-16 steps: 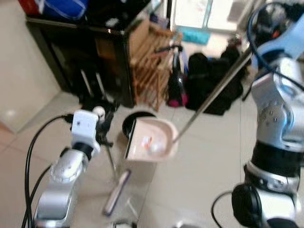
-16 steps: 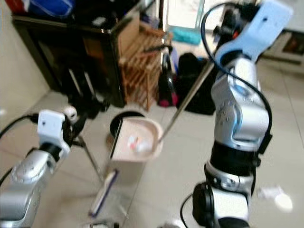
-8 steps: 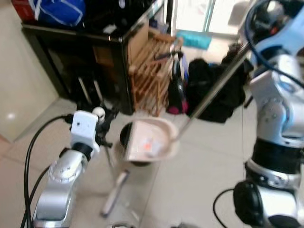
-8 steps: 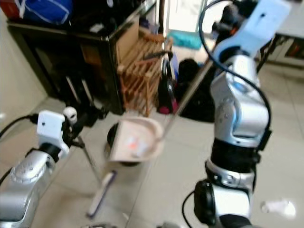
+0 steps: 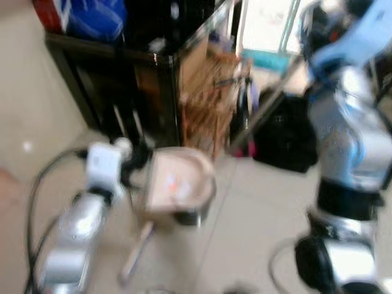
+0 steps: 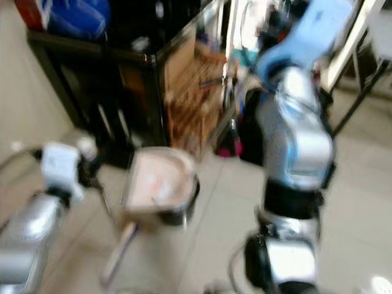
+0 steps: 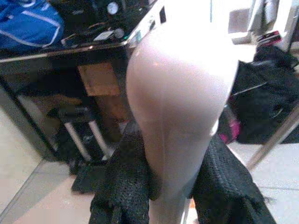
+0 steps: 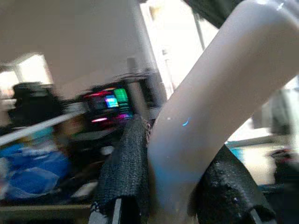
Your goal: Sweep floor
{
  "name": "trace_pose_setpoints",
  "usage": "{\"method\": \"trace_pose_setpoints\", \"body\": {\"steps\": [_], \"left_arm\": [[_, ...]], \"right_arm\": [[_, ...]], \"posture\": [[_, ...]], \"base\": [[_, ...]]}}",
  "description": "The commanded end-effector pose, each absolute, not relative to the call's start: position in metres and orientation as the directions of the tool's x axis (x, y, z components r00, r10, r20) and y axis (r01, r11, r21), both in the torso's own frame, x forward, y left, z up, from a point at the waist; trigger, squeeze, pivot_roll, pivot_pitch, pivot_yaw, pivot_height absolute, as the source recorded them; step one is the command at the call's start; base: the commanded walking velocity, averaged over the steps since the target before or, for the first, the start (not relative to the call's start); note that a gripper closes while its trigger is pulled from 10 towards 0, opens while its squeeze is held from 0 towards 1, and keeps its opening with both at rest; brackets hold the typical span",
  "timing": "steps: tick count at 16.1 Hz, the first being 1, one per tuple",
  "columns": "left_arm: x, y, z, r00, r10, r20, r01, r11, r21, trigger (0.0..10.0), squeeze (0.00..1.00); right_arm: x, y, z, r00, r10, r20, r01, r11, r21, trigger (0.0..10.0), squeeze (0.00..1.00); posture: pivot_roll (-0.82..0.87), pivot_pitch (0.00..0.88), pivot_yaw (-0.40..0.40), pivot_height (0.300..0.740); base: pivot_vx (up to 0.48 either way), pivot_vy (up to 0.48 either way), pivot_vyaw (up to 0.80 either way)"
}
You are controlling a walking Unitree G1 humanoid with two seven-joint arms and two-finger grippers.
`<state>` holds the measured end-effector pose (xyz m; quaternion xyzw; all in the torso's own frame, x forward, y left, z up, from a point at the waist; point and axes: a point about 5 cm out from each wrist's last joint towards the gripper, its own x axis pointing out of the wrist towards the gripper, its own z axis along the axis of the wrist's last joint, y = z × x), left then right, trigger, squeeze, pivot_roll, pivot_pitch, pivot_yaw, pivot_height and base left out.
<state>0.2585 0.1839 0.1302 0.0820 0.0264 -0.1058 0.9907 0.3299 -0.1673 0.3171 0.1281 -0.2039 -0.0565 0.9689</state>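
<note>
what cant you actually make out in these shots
- Scraps inside the dustpan: motion blur in both eye views leaves only pale and orange smudges.
- Broom head: a blurred streak on the floor; bristles unreadable.
- Left pincer: shut on a pale handle that blocks the floor ahead.
- Right pincer: shut on a white handle; the room behind is blurred.

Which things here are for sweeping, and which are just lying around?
For sweeping:
- pale pink plastic dustpan
- long silver metal handle
- broom head on the floor

Just lying around:
- black cabinet
- wooden slatted rack
- black bags
- blue bag
</note>
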Motion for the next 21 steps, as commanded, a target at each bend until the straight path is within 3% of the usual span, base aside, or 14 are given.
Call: {"method": "trace_pose_setpoints", "body": {"steps": [1, 10, 21], "left_arm": [[0.260, 0.186, 0.139, 0.978, -0.207, -0.030, 0.209, 0.963, 0.172, 10.0, 0.00], [0.262, 0.184, 0.134, 0.974, -0.222, -0.039, 0.225, 0.961, 0.162, 10.0, 0.00], [0.255, 0.187, 0.116, 0.979, -0.184, -0.089, 0.196, 0.967, 0.163, 10.0, 0.00]], "right_arm": [[0.326, -0.161, 0.328, 0.890, -0.141, 0.434, 0.024, 0.964, 0.263, 10.0, 0.00], [0.323, -0.172, 0.323, 0.877, -0.206, 0.433, 0.075, 0.951, 0.301, 10.0, 0.00], [0.325, -0.155, 0.318, 0.843, -0.145, 0.517, 0.020, 0.971, 0.240, 10.0, 0.00]], "posture": [[0.02, 0.032, 0.005, 0.740], [0.02, 0.029, 0.016, 0.740], [0.03, 0.022, 0.014, 0.740]], "base": [[0.420, 0.000, 0.00], [0.418, 0.000, 0.00], [0.000, 0.000, 0.00]]}}
